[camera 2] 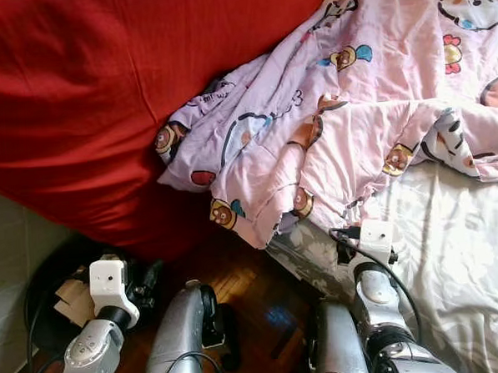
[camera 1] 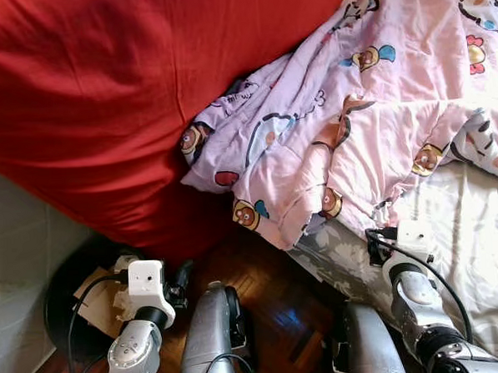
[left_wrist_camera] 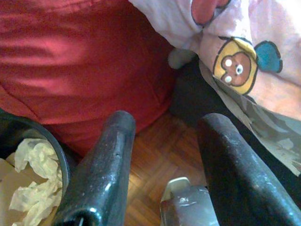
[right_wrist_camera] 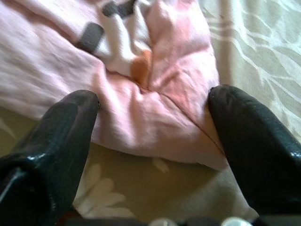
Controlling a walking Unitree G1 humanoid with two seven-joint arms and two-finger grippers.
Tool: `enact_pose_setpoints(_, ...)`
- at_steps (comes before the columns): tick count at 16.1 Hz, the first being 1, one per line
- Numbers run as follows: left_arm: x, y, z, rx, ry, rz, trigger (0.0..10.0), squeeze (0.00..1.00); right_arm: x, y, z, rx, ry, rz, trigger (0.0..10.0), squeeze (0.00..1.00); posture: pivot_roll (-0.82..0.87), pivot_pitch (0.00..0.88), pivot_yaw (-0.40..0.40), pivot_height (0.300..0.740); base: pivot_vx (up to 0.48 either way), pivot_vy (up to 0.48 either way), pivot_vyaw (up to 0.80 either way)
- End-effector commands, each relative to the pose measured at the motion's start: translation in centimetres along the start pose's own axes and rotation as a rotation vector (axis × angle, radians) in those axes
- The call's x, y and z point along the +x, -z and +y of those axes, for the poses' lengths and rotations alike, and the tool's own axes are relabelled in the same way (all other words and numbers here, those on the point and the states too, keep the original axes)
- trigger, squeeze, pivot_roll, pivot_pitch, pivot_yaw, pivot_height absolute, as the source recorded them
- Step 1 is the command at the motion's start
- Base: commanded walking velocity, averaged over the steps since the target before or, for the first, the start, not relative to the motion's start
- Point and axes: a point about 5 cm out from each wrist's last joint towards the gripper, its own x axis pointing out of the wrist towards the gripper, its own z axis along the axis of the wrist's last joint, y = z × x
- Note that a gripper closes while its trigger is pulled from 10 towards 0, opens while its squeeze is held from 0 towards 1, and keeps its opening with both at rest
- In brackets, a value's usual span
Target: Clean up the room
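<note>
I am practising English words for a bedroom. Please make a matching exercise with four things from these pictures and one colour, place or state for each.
Things:
1. cushion
2. blanket
3. bin
4. sheet

Descriptions:
A. pale, with a flower pattern
B. plain red
C. black, with crumpled paper inside
D. pink, with cartoon animals, crumpled

Pairs: 1-B, 2-D, 3-C, 4-A

Your left end effector [left_wrist_camera: 162, 155] hung open above the wooden floor [left_wrist_camera: 157, 148]; ahead lay the red cover [left_wrist_camera: 80, 61] and pink cartoon blanket [left_wrist_camera: 244, 56], with a black bin [left_wrist_camera: 28, 134] of crumpled paper [left_wrist_camera: 35, 181] beside one finger.
</note>
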Motion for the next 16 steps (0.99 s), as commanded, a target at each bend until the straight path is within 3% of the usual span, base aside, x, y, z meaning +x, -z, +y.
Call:
enact_pose_setpoints(1, -1.0, 1.1, 0.4, 0.005, -0.013, 0.053, 10.0, 0.00, -0.7, 2.1, -0.7, -0.010, 0.033, 0.077, 10.0, 0.00, 0.14, 0.389, 0.116, 0.616, 0.000, 0.000, 0.00)
enact_pose_setpoints(6, -1.4, 1.3, 0.2, 0.002, -0.013, 0.069, 10.0, 0.00, -0.6, 2.0, -1.1, -0.022, 0.047, 0.094, 10.0, 0.00, 0.14, 0.397, 0.113, 0.616, 0.000, 0.000, 0.00)
enact_pose_setpoints(7, -1.4, 1.3, 0.2, 0.000, -0.013, 0.070, 10.0, 0.00, -0.5, 1.8, -1.0, -0.017, 0.041, 0.088, 0.0, 0.00, 0.15, 0.398, 0.113, 0.616, 0.000, 0.000, 0.00)
enact_pose_setpoints(13, -1.4, 1.2, 0.2, 0.000, -0.017, 0.076, 10.0, 0.00, -0.6, 1.8, 0.1, -0.014, 0.002, 0.081, 0.0, 0.00, 0.14, 0.394, 0.110, 0.616, 0.000, 0.000, 0.00)
enact_pose_setpoints(16, -1.5, 1.3, 0.1, 0.000, -0.011, 0.084, 10.0, 0.00, -1.1, 3.0, 0.4, -0.021, -0.014, 0.120, 0.0, 0.00, 0.14, 0.394, 0.108, 0.616, 0.000, 0.000, 0.00)
